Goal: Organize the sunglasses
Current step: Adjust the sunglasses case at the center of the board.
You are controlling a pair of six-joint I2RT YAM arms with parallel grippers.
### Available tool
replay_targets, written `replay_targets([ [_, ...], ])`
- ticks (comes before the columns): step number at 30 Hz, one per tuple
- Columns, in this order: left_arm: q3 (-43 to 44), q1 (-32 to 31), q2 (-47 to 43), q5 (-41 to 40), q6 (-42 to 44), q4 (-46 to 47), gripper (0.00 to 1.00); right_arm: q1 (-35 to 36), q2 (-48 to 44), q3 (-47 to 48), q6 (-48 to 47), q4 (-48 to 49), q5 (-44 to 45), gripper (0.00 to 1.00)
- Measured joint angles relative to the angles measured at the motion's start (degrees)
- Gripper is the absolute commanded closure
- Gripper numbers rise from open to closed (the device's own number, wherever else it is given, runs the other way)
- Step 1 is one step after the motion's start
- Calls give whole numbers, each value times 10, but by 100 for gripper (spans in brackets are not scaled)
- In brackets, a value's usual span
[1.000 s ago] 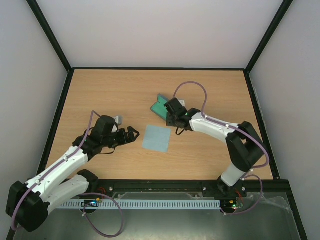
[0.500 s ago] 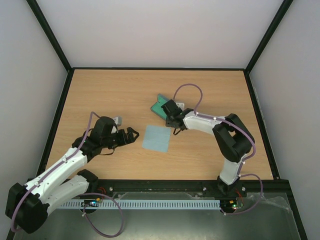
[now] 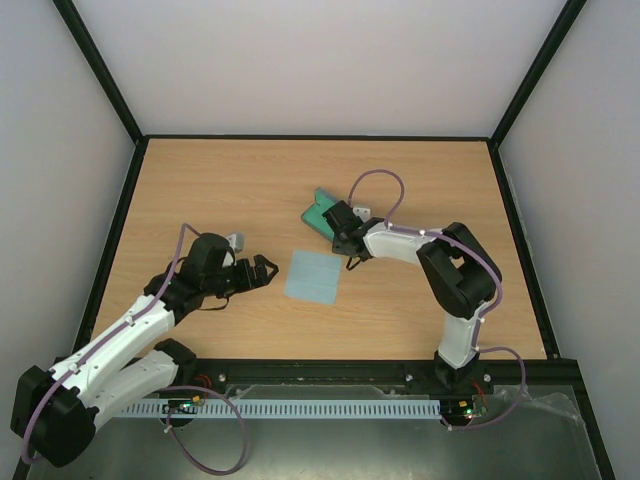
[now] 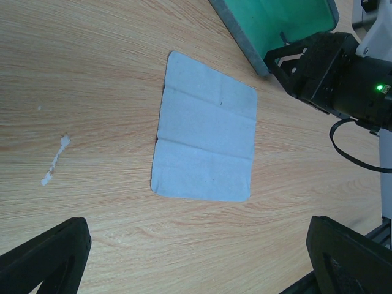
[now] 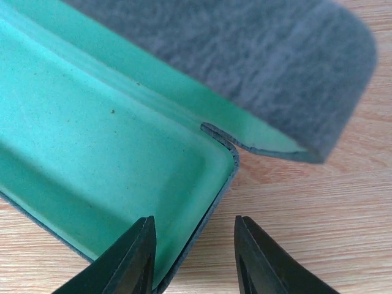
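The blue-grey hard case lies open in mid-table and shows its green lining, with its lid raised behind. It also shows in the left wrist view. My right gripper is open and straddles the case's near rim, one finger over the lining and one over the wood; in the top view it sits at the case's right end. My left gripper is open and empty, just left of the light blue cloth, which lies flat. The sunglasses are not in view.
A white scuff marks the wood left of the cloth. The right arm's black wrist is beside the case. A black frame rail edges the table, with grey walls behind.
The right arm has folded its elbow inward and its gripper has edged slightly left onto the case rim. The left arm, cloth and case have not moved.
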Motion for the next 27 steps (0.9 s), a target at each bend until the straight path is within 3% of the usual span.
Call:
replay_targets([
  [10,-4,0,0,0,0,2,1,0,-7,-24,-20,25,5,74],
  [19,-7,0,0,2,0,3,1,0,-23,-51,-76,30,56,74],
  [27,-7,0,0,2,0,2,1,0,-30,-56,-114,28,93,57],
])
